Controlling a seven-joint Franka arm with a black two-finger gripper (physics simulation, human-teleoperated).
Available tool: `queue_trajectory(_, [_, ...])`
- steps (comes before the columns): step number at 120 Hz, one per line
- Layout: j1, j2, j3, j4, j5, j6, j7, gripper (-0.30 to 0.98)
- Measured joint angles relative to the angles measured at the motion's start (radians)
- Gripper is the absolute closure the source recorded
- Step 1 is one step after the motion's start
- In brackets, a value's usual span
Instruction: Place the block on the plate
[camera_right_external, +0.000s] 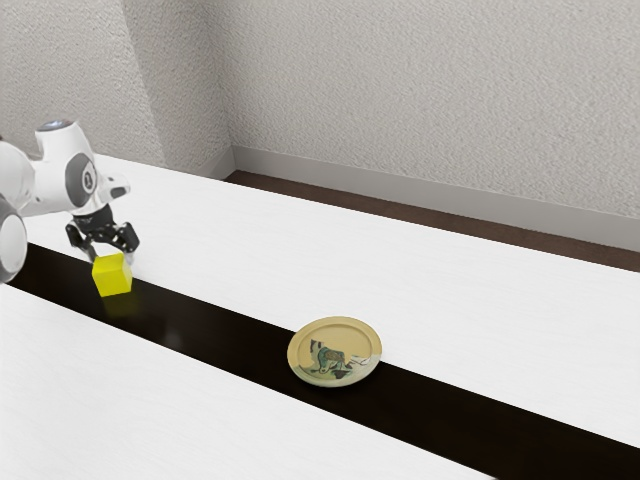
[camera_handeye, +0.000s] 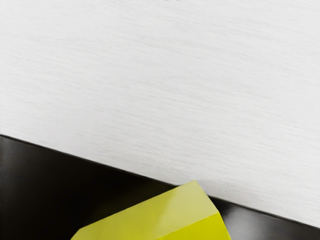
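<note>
Scanning the edges, we see a dark strip (camera_right_external: 222, 329) stretching between the yellow block (camera_right_external: 112, 276), just under our gripper (camera_right_external: 111, 250), and the plate (camera_right_external: 335, 352), which overlaps the strip's border. Our grip is open.

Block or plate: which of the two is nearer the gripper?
The yellow block: it is close up at the gripper, while the decorated plate lies well off toward the exterior view's right.

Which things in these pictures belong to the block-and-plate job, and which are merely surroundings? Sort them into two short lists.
Part of the job:
yellow block
decorated plate
claw

Surroundings:
white table
black strip
pale wall
brown floor
</note>
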Motion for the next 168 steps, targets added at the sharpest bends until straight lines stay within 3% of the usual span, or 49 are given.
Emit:
queue_trajectory(28, [0.011,-0.006,-0.005,-0.058,-0.043,0.019,0.008,0.01])
queue_trajectory(78, [0.013,-0.008,-0.003,-0.079,-0.067,0.028,0.010,0.18])
queue_trajectory(168, [0.002,-0.052,-0.013,-0.105,-0.060,0.038,0.007,0.28])
